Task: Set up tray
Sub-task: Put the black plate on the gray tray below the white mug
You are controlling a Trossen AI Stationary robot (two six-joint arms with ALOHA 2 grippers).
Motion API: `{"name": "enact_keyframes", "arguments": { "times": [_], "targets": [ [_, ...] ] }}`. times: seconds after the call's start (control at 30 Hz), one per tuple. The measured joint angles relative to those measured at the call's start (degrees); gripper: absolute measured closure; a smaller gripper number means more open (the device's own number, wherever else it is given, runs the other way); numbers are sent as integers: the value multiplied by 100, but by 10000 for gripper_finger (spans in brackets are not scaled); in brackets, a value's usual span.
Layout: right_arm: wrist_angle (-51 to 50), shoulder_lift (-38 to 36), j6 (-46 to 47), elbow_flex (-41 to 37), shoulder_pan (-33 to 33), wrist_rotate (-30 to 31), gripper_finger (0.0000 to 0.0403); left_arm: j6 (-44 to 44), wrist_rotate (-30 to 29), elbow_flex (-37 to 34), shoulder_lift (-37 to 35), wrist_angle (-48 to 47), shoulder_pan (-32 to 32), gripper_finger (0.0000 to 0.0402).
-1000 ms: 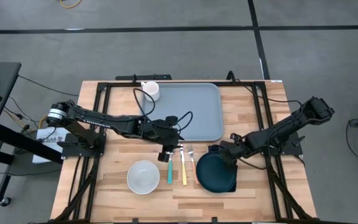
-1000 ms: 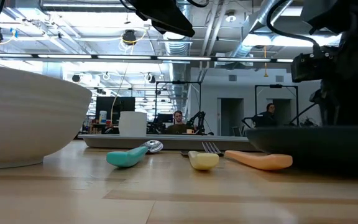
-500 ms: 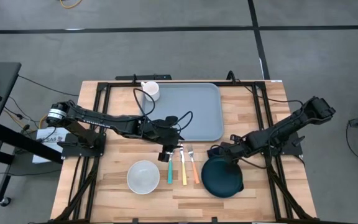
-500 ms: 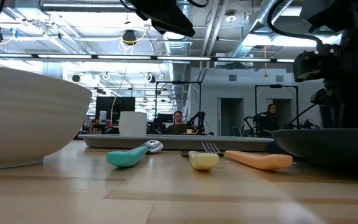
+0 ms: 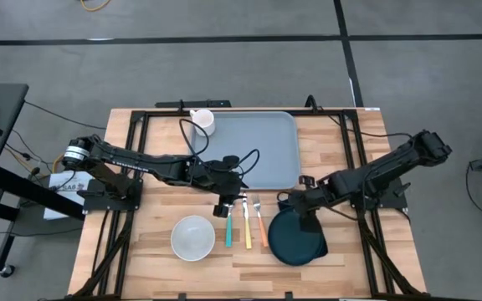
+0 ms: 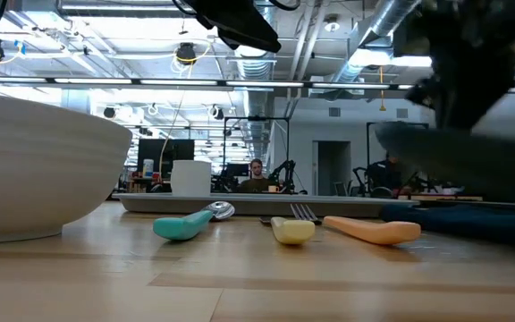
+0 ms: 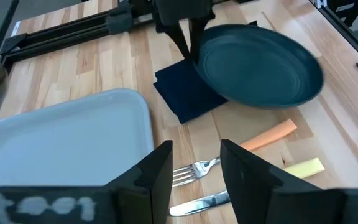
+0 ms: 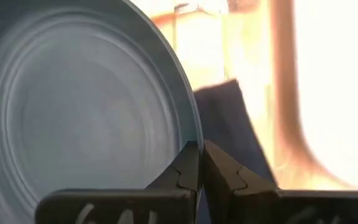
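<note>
1. Your tray (image 5: 253, 150) lies flat at the far middle of the worktop (image 5: 157, 259), and only a mug sits inside it; its grey-blue floor is otherwise bare.
2. The white mug (image 5: 202, 122) stands in the tray's far left corner, inside the rim; you cannot see whether it holds anything.
3. The white bowl (image 5: 193, 237) sits at the near left of the worktop and looks empty from above.
4. Between the bowl and the dark plate (image 5: 297, 237) you have three pieces of cutlery lying side by side: a teal-handled spoon (image 5: 229, 230), a yellow-handled knife (image 5: 247, 226) and an orange-handled fork (image 5: 260, 224).
5. Your right gripper (image 5: 301, 211) has its jaws pinched shut on the plate's rim, seen plainly in the right wrist view. The plate is held tilted above a dark napkin (image 7: 185, 93) on the worktop.
6. Tray and right jaws are apart: the tray's near right corner lies just beyond the gripper, toward the far side, with bare wood between.
7. Your left gripper (image 5: 225, 203) hovers over the cutlery tops, just off the tray's near left edge. Its jaws stand narrowly parted and hold nothing.
</note>
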Motion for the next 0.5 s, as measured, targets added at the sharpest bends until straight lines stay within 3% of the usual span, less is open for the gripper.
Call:
{"name": "enact_keyframes", "arguments": {
  "times": [0.2,0.5],
  "targets": [
    [-506,0,-560,615,-262,355,400,-178,0,0,0,255,0,278],
    [-664,0,-1395,1233,-766,1128,400,-1719,-22,2,0,321,269,278]
  ]
}}
